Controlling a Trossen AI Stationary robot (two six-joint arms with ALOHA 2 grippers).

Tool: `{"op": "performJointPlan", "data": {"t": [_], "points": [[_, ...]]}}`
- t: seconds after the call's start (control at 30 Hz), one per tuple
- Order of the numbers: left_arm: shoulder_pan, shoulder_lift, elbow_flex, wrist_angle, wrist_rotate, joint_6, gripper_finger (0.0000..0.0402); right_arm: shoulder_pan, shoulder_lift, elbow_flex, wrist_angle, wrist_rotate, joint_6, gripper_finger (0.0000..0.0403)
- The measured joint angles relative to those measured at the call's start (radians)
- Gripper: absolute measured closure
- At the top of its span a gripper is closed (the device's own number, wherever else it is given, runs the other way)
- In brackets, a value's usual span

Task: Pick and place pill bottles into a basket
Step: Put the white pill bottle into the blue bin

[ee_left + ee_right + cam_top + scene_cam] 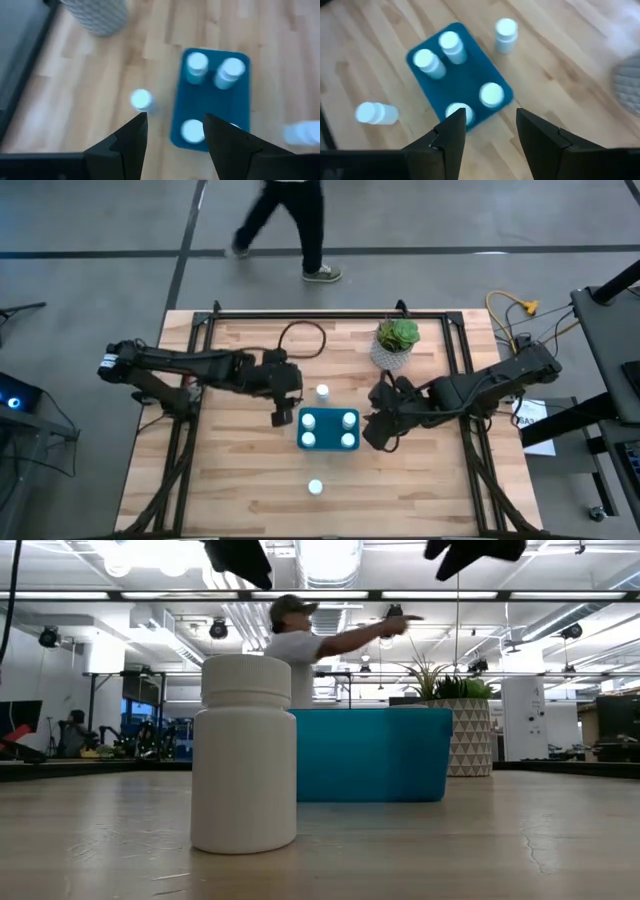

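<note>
The teal basket [328, 416] sits at the table's middle with several white pill bottles [308, 420] standing in its corners. One bottle [322, 392] stands on the table just beyond the basket's far side. Another [315, 487] stands on the table nearer the front edge and fills the low view's foreground [245, 755]. My left gripper [282, 416] hovers open and empty at the basket's left side [175, 127]. My right gripper [378, 432] hovers open and empty at the basket's right side [490, 120]. Both wrist views look down on the basket [212, 95] [460, 70].
A white patterned pot with a green plant [397, 342] stands at the far right of the basket, close to my right arm. A dark cable loop [300, 338] lies at the far edge. A person [290, 225] walks on the floor beyond the table.
</note>
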Motion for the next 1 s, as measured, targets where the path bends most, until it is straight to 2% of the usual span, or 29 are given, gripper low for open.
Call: {"op": "performJointPlan", "data": {"t": [0.1, 0.17, 0.33, 0.47, 0.63, 0.83, 1.0], "points": [[0.020, -0.013, 0.000, -0.002, 0.091, 0.006, 0.0226, -0.055, 0.001, -0.026, 0.076, -0.045, -0.046, 0.0236], [0.014, -0.027, 0.000, -0.003, 0.100, -0.012, 0.0226, -0.101, 0.006, -0.029, 0.146, -0.077, -0.089, 0.0236], [-0.041, -0.067, -0.005, -0.002, 0.103, -0.168, 0.0226, -0.227, 0.057, 0.006, 0.214, -0.198, -0.215, 0.0237], [-0.093, -0.095, -0.002, 0.004, 0.090, -0.305, 0.0226, -0.305, 0.117, 0.055, 0.189, -0.254, -0.282, 0.0237], [-0.179, -0.120, -0.005, 0.015, 0.015, -0.431, 0.0226, -0.375, 0.213, 0.129, 0.180, -0.418, -0.361, 0.0236], [-0.269, -0.122, -0.005, 0.015, -0.092, -0.501, 0.0226, -0.425, 0.347, 0.292, 0.054, -0.428, -0.417, 0.0233], [-0.300, -0.108, -0.007, 0.015, -0.115, -0.525, 0.0226, -0.452, 0.512, 0.504, -0.111, -0.428, -0.451, 0.0202]]}}
